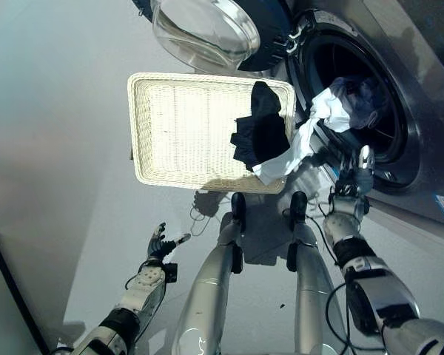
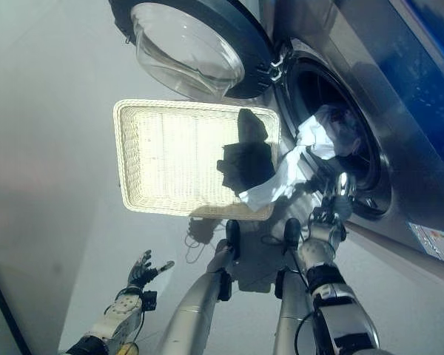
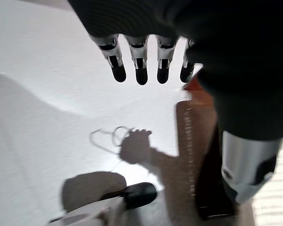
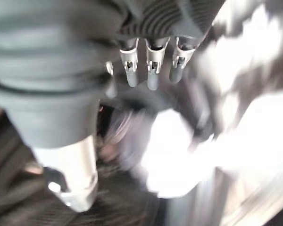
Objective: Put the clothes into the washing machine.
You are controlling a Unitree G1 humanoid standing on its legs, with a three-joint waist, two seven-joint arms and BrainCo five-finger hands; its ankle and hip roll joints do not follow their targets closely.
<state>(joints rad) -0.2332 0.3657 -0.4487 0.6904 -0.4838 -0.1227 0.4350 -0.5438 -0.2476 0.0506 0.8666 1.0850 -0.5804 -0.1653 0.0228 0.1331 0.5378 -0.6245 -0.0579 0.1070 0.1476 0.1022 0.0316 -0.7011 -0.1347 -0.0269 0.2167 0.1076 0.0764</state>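
Note:
The washing machine (image 1: 418,89) stands at the upper right with its round door (image 1: 207,29) swung open. A white garment (image 1: 300,144) hangs out of the drum opening and trails down onto the near right corner of a white wicker basket (image 1: 144,133). A black garment (image 1: 263,133) lies over the basket's right side. More cloth (image 1: 362,92) sits inside the drum. My right hand (image 1: 359,174) is at the drum's lower rim, fingers straight, just right of the white garment and holding nothing. My left hand (image 1: 159,248) hovers open over the floor, low on the left.
The basket rests on the pale floor (image 1: 59,148) right in front of the machine, under the open door. Bare floor stretches to the left of the basket. The white garment (image 4: 179,155) shows past my right hand's fingers (image 4: 151,70) in the right wrist view.

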